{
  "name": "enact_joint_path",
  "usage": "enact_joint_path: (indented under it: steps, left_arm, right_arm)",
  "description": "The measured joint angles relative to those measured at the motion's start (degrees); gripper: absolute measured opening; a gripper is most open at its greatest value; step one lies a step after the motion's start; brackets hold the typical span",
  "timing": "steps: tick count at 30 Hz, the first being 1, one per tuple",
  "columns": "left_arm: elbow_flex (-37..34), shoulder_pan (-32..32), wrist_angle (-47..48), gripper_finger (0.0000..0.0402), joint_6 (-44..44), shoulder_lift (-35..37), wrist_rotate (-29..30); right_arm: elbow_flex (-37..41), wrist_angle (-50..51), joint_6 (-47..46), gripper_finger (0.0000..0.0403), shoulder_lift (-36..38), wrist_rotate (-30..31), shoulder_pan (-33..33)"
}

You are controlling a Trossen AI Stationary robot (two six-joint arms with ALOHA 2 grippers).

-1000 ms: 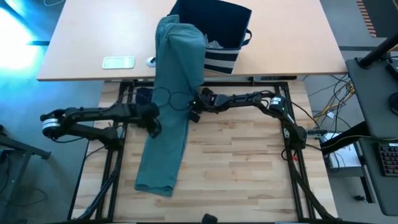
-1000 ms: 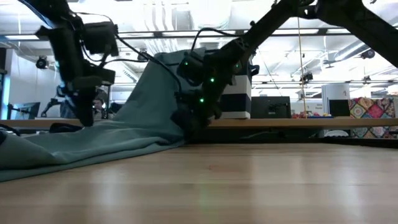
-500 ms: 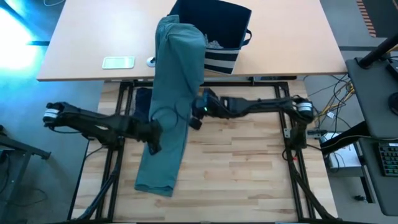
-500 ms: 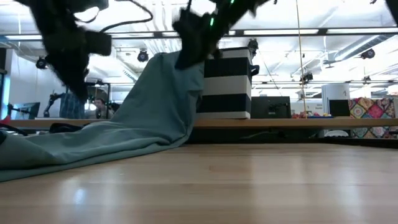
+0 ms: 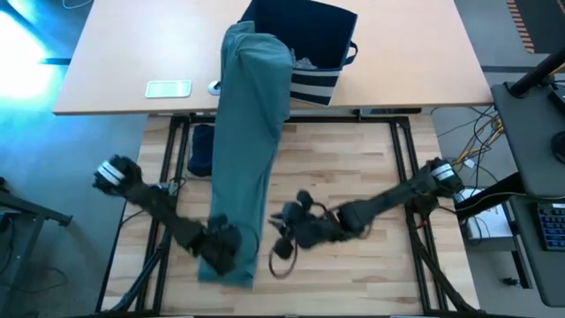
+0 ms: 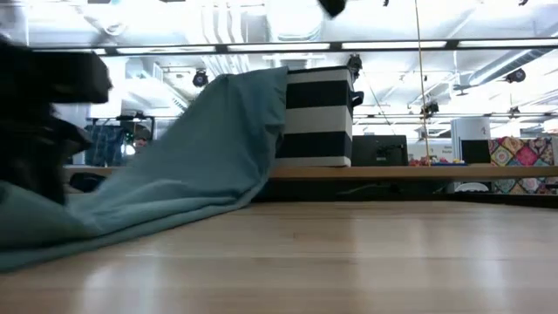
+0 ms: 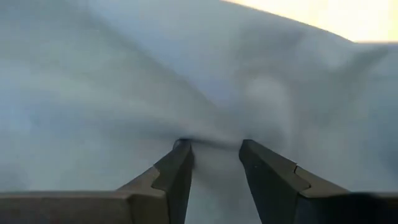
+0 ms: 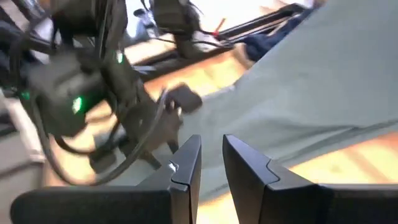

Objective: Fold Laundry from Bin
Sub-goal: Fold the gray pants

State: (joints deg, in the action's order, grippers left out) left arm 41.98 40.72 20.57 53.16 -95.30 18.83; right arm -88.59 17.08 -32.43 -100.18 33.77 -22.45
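The bin (image 5: 309, 40) shows some of its contents; the teal garment (image 5: 247, 150) covers its rim.

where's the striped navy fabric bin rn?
High view: the boxy navy-blue fabric bin sits at the far middle of the tan desk, with the long teal-green garment draped down from its left edge onto the wooden table.

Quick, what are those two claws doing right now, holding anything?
Left gripper: about to close on a fold of the teal-green garment at its near end.
Right gripper: fingers slightly apart, nothing between them, beside the garment.
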Motion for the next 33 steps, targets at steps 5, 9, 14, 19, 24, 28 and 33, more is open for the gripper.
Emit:
enact_joint_path:
  steps: [5, 9, 14, 19, 24, 28, 33]
  left_arm:
    - [12.7, 12.2, 0.6, 0.0121, 4.1, -11.7, 1.5]
    - [23.2, 18.2, 7.6, 0.0117, 10.8, -18.5, 2.5]
    - [30.8, 21.0, 15.6, 0.0116, 17.1, -22.8, 3.4]
    - [32.5, 21.1, 18.0, 0.0116, 17.2, -22.9, 2.0]
    - [32.5, 21.1, 19.4, 0.0116, 17.9, -22.5, 0.7]
    - [32.5, 21.0, 20.4, 0.0116, 18.0, -22.1, 0.1]
    - [32.5, 20.4, 20.6, 0.0116, 18.1, -22.0, 0.2]
  right_arm:
    - [-3.8, 2.3, -5.0, 0.0063, 0.3, 0.8, -5.2]
    - [-7.1, 6.2, -6.1, 0.0063, 0.3, 1.1, -6.1]
    - [-11.4, 11.8, -4.8, 0.0063, 0.3, 3.5, -5.9]
    - [-15.3, 19.5, -4.7, 0.0063, 0.3, 7.0, -5.0]
    - [-21.3, 35.0, -15.4, 0.0063, 0.3, 8.3, -1.4]
    - [-28.5, 51.5, -19.5, 0.0073, 0.3, 8.3, 4.9]
    - [-35.9, 65.8, -17.5, 0.0132, 0.5, 8.3, 23.7]
